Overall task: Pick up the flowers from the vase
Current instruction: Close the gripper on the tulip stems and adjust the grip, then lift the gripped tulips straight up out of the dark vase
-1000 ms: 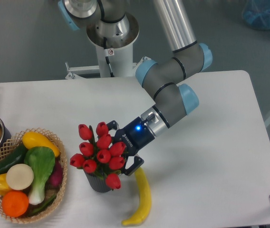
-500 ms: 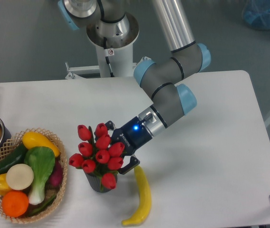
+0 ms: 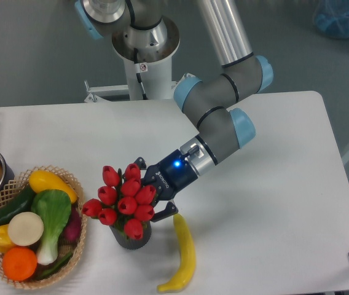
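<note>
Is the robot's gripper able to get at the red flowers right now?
Probably yes. The gripper is already right up against the flowers in the vase, with nothing visible between them.

Single fixed camera, mounted high on the near side, looking steeply down at the white table (image 3: pixel 273 184) and facing the arm's pedestal (image 3: pixel 144 55) at the far edge. Mid-range framing: table's left edge is cropped, grey floor visible beyond. No second view.
</note>
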